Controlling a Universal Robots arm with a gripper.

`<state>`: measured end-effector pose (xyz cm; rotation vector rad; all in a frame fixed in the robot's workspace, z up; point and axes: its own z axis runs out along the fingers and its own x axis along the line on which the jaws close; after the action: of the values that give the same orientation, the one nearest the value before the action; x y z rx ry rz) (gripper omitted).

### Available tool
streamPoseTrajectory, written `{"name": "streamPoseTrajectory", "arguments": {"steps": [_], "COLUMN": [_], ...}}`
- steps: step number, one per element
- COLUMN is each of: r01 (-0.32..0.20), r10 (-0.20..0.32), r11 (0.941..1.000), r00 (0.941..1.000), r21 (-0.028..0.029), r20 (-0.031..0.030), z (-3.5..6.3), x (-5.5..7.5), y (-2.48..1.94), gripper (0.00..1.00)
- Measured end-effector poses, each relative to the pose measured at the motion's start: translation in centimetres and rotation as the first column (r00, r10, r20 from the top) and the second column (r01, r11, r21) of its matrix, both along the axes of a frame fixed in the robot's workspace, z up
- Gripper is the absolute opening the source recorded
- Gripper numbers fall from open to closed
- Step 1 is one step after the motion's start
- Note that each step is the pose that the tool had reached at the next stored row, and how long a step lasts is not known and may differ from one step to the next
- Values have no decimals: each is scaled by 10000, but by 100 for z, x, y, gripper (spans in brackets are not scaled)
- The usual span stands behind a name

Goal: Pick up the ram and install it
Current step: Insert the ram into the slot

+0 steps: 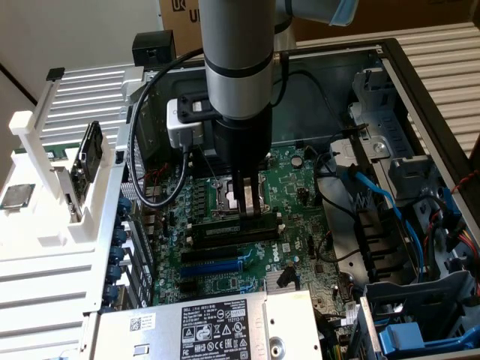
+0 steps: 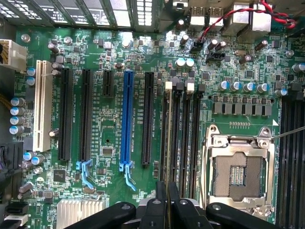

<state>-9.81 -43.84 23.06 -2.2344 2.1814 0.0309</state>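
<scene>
At the memory slots: the gripper (image 2: pixel 167 189) hung straight down over the board, just beside the socket (image 2: pixel 237 176).
Ram: the ram (image 2: pixel 168 143) stood on edge in line with the outermost of the slots (image 2: pixel 185 133), the one farthest from the socket.
Grip: the fingers (image 2: pixel 157 202) were drawn close together, pinching the ram by its flat faces.
Ram from tool: directly below, between the fingers, not off to either side.
Long axis: along the slot, parallel to the blue slot (image 2: pixel 127 119); in the exterior view it ran from that view's left to its right, rising slightly.
Pointing: its far end reached toward the white latch (image 2: pixel 167 86); its contact edge faced down to the board.
Seating: I could not tell whether the ram was fully pressed home or only resting in the slot's mouth.
Alignment, as I judged it: ram and slot looked parallel, with no visible skew.
</scene>
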Motion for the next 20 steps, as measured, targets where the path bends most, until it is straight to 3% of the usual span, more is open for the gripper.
{"name": "streamPoseTrajectory", "arguments": {"steps": [20], "r01": [-84], "r10": [84], "r11": [10000], "r00": [10000], "r21": [0], "r20": [0], "z": [-25], "x": [-2], "y": [-10], "gripper": [13]}}
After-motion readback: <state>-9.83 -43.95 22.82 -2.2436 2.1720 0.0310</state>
